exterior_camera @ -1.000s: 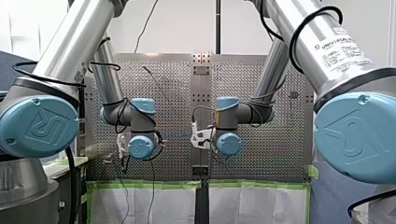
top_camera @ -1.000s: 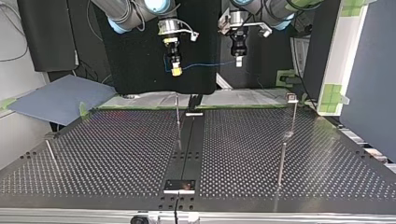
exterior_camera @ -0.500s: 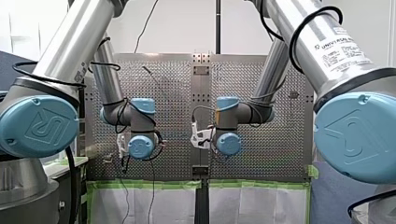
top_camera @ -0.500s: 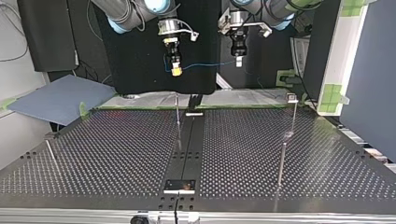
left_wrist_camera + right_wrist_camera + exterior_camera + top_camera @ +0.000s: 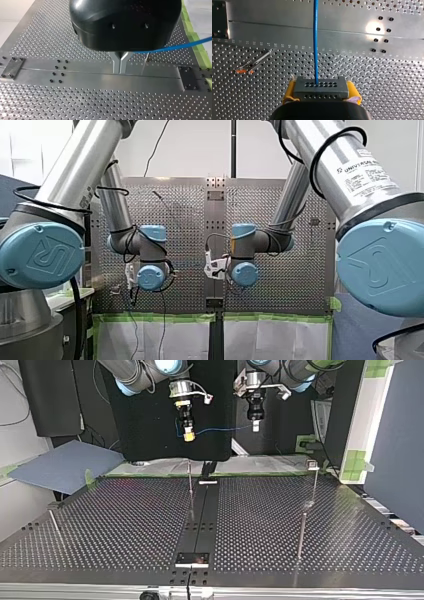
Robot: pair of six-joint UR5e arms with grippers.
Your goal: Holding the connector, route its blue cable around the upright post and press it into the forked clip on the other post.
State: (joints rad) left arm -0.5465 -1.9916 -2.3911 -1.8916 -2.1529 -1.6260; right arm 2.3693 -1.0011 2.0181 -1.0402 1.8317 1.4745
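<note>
In the right wrist view my right gripper (image 5: 321, 84) is shut on the grey connector (image 5: 322, 92), which sits between its yellow pads (image 5: 289, 90). The blue cable (image 5: 315, 37) runs straight ahead from the connector. In the top view the cable (image 5: 220, 429) spans in the air from my right gripper (image 5: 188, 435) to my left gripper (image 5: 255, 425), both high above the table's far edge. In the left wrist view the metal fingers (image 5: 116, 62) are shut, with the cable (image 5: 175, 47) leaving beside them. A thin upright post (image 5: 190, 482) stands below. A clip-topped post (image 5: 313, 466) stands at the top view's right.
The perforated table (image 5: 125, 525) has a smooth centre strip (image 5: 200, 520). Another post (image 5: 301, 535) stands nearer the top view's camera at its right. A leaning rod (image 5: 55, 526) is at its left. In the front view both wrists (image 5: 150, 276) hide the grippers.
</note>
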